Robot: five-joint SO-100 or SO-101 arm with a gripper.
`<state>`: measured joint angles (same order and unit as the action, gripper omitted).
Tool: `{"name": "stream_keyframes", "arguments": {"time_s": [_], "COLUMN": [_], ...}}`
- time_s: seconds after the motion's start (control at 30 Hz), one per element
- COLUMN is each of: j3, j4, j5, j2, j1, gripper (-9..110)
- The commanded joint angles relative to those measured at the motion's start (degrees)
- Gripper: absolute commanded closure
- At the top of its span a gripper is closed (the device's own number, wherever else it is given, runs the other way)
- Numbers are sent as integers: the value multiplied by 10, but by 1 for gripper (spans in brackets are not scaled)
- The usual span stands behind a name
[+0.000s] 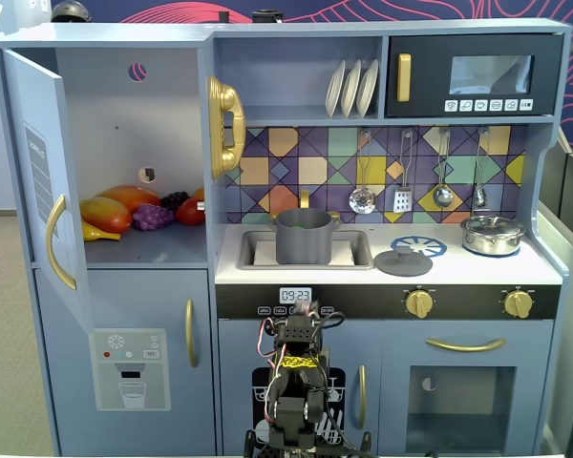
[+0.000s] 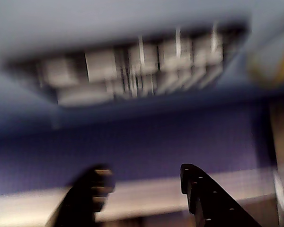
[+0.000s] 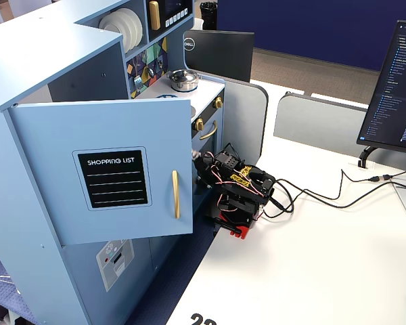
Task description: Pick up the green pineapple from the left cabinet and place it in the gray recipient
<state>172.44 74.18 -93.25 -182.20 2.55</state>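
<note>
Fixed view, front: The left cupboard [image 1: 115,124] stands with its door [image 1: 38,172] swung wide. On its shelf lie orange and red fruit and a purple grape bunch [image 1: 153,217]. No green fruit is visible there. The gray pot [image 1: 304,243] sits in the sink [image 1: 359,252] to the right of the cupboard. A green patch [image 1: 306,218] shows in its mouth, which I judge to be the pineapple, lying inside the pot. The arm [image 1: 294,382] is folded low, in front of the counter, well apart from both.

Wrist view: The picture is heavily blurred. The gripper [image 2: 146,191] shows two dark fingers [image 2: 206,198] spread apart with nothing between them. They face a blue panel.

Fixed view, side: The cupboard door [image 3: 115,162] hides the shelf, and the gray pot cannot be seen. The arm [image 3: 238,189] sits folded at the table edge, beside the kitchen front.

Handling: By appearance the pineapple is a small, hollow plastic toy, so it is probably light and stiff, not fragile. Its bumpy skin should give purchase. The sound hold is across the oval body, not the leafy top.
</note>
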Motion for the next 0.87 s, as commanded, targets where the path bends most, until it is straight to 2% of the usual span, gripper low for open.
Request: {"name": "stream_keyframes", "arguments": {"time_s": [0.0, 0.13, 0.83], "j3": [-4, -4, -4], "j4": [134, 134, 134], "j5": [66, 66, 66], "j2": [1, 1, 1], "j1": [-37, -15, -14], "gripper": [101, 96, 96]}}
